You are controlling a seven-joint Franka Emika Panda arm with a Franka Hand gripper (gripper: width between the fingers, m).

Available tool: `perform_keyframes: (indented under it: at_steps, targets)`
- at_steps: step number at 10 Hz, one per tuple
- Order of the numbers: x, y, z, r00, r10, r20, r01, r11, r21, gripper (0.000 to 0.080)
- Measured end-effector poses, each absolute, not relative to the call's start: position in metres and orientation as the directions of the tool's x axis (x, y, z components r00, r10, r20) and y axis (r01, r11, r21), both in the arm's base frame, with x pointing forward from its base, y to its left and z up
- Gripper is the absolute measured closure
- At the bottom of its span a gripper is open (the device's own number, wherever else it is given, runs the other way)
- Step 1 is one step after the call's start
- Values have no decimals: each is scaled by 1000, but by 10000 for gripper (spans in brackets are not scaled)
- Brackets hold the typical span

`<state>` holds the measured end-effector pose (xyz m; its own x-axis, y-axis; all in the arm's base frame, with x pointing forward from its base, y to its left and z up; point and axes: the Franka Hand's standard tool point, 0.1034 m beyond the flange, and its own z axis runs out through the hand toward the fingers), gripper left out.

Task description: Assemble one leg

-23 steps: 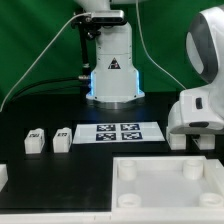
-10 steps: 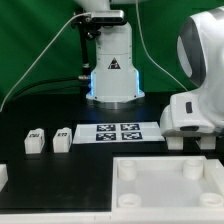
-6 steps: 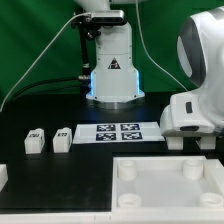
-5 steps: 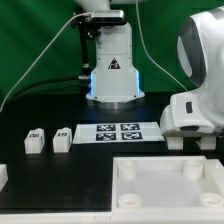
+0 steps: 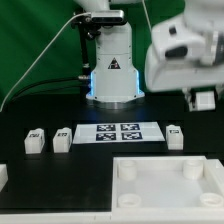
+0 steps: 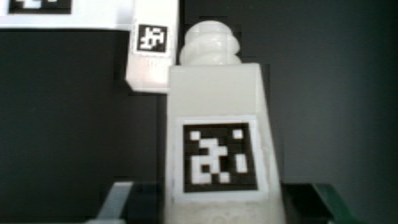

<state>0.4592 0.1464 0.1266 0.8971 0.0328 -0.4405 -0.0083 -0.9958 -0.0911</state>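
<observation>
My gripper [image 5: 203, 96] hangs high at the exterior view's right, shut on a white leg [image 5: 205, 99] that is lifted off the table. In the wrist view this leg [image 6: 217, 120] is between the dark fingers [image 6: 135, 199], its black-and-white tag facing the camera and a rounded peg at its far end. Another leg [image 5: 176, 136] lies on the black table to the right of the marker board [image 5: 121, 131]. Two more legs [image 5: 35, 140] [image 5: 62, 138] lie to the board's left. One leg [image 6: 151, 50] lies beyond the held one in the wrist view.
A large white tray-like part [image 5: 166, 186] with round corner sockets fills the front right. A small white piece [image 5: 3, 177] sits at the exterior view's left edge. The robot's base [image 5: 113, 65] stands behind the marker board, with a green backdrop beyond.
The arm has risen and shifted towards the exterior view's left, carrying one leg up off the table. A second leg by the marker board is now uncovered.
</observation>
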Motion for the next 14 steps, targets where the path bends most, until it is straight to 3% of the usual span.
perform_keyframes:
  at_steps: [1, 4, 5, 8, 11, 14]
  targets:
    - [463, 148, 135, 938, 13, -346, -19, -996, -87, 508]
    - [470, 148, 134, 997, -3, -72, -11, -995, -103, 508]
    - [483, 137, 135, 999, 30, 31, 33, -994, -109, 508]
    - [555, 98, 165, 941, -4, 340, 34, -994, -105, 508]
    - [579, 103, 192, 833, -50, 550, 23, -992, -125, 508]
    - [575, 103, 183, 808, -50, 588, 27, -992, -122, 508]
